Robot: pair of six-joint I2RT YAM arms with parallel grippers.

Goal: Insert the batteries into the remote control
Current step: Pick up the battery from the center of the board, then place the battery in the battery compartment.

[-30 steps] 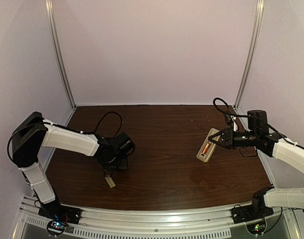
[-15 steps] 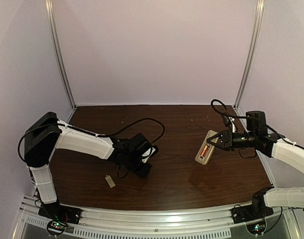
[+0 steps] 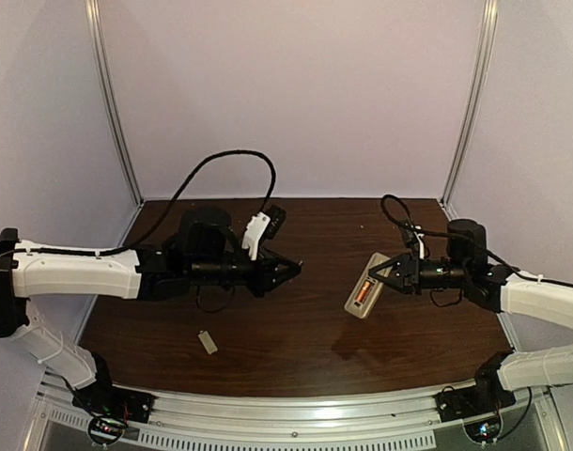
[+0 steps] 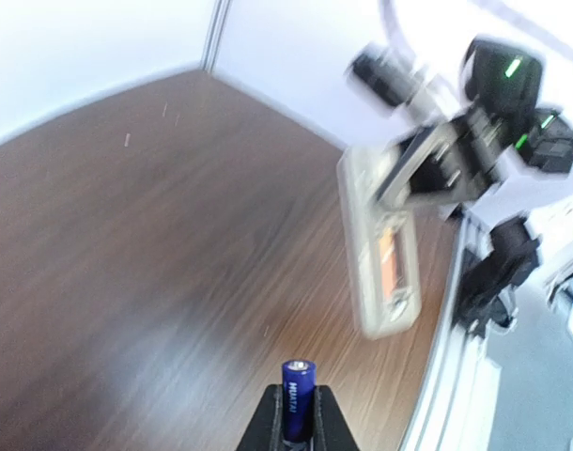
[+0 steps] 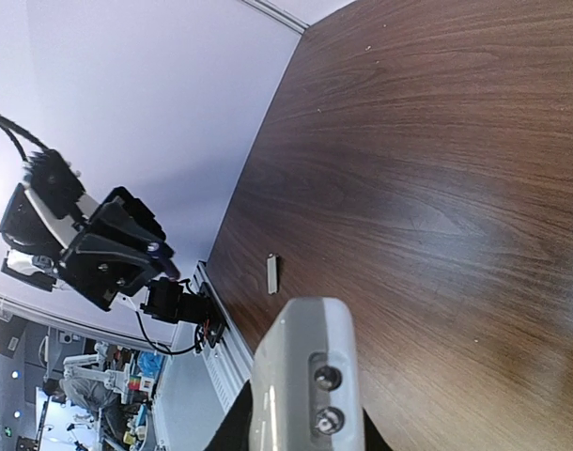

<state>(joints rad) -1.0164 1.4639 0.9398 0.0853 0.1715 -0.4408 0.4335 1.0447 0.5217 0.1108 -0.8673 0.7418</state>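
Observation:
My right gripper (image 3: 379, 279) is shut on the remote control (image 3: 363, 286) and holds it above the table, its open battery bay facing up and left. One orange battery (image 3: 361, 290) lies in the bay. In the right wrist view the remote's end (image 5: 310, 376) fills the space between the jaws of that gripper (image 5: 305, 418). My left gripper (image 3: 292, 271) is shut on a blue battery (image 4: 298, 385) that sticks out of its tip, pointed at the remote (image 4: 385, 254) a short way off. The orange battery (image 4: 391, 258) also shows in the left wrist view.
A small flat grey cover piece (image 3: 208, 342) lies on the dark wood table (image 3: 296, 338) near the front left; it also shows in the right wrist view (image 5: 272, 274). White walls stand behind and on both sides. A metal rail (image 3: 296, 413) runs along the near edge.
My left arm has risen from beside the cover piece and stretched right toward the remote. My right gripper has carried the remote left, toward the table's middle.

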